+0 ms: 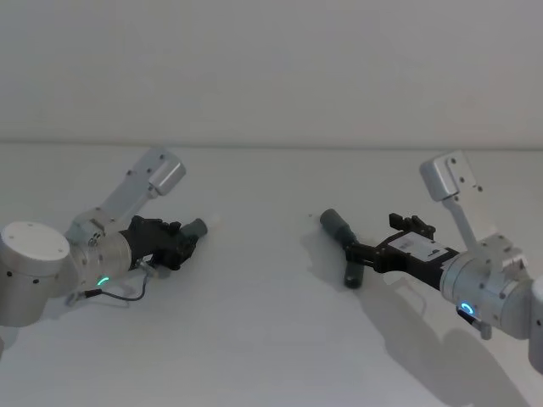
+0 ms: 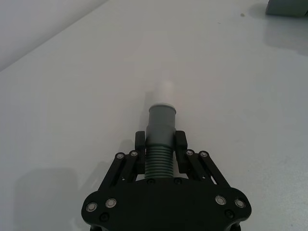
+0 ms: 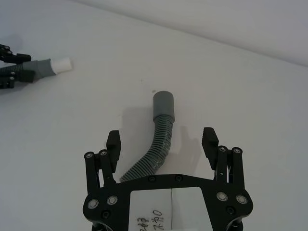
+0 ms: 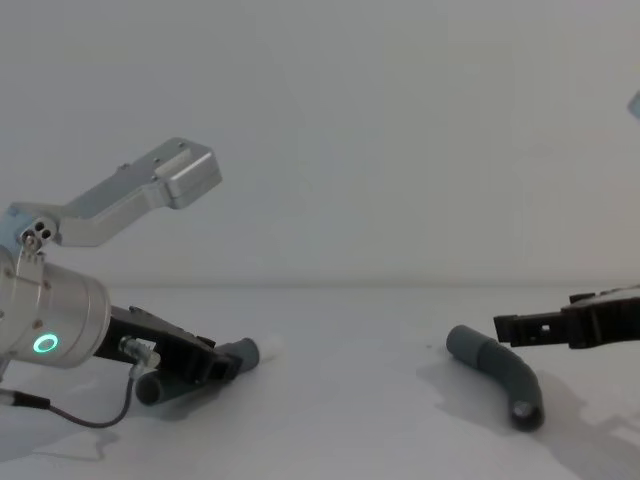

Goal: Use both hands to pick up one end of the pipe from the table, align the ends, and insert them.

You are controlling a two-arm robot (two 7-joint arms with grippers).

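One grey pipe piece (image 2: 160,126) with a ribbed middle and a narrow white tip (image 2: 165,90) sits between the fingers of my left gripper (image 2: 160,144), which is shut on its ribbed part. In the head view this gripper (image 1: 182,237) is low at the left of the white table (image 1: 254,339), with the white tip (image 1: 214,220) pointing right. The other curved piece (image 3: 161,132) lies on the table, its smooth round cuff (image 3: 163,103) pointing away. My right gripper (image 3: 161,140) is open just above its ribbed bend, one finger on each side and neither touching. The chest view shows that gripper (image 4: 510,328) hovering over the piece (image 4: 500,372).
Bare white tabletop stretches between the two pieces (image 1: 263,246) and in front of them. A plain wall stands behind the table's far edge (image 1: 271,146). A thin black cable (image 1: 127,295) hangs from my left wrist.
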